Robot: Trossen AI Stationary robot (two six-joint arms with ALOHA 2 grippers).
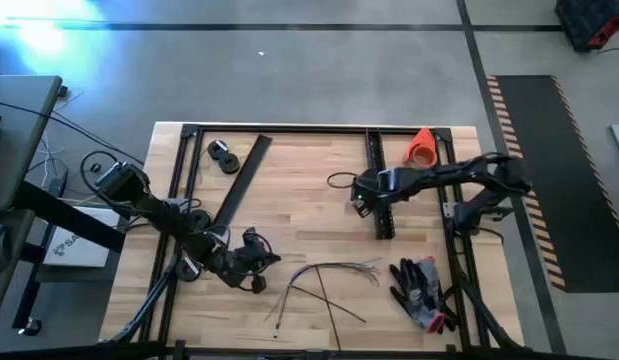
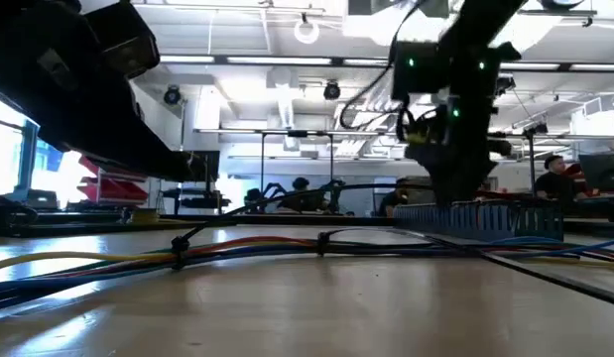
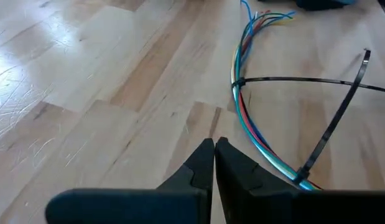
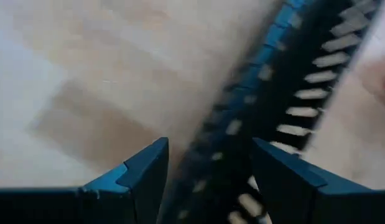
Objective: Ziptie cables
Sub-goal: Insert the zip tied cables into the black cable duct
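Observation:
The cables (image 1: 329,272) lie on the wooden table near its front edge as a thin bunch of coloured wires (image 3: 242,106), bound by two black zip ties (image 3: 285,79) whose long tails stick out. In the low view the bunch (image 2: 247,246) lies flat along the table. My left gripper (image 3: 214,149) is shut with nothing between its fingers, just left of the bunch (image 1: 254,258). My right gripper (image 4: 208,162) is open at the table's middle (image 1: 361,200). Its fingers stand on either side of a long black perforated strip (image 4: 273,93); I see no touch.
The black perforated strip (image 1: 382,190) lies at the centre right and another black strip (image 1: 239,180) at the left. Black rolls (image 1: 224,157) sit far left and an orange cone (image 1: 421,147) far right. Dark gloves (image 1: 419,290) lie near the front right.

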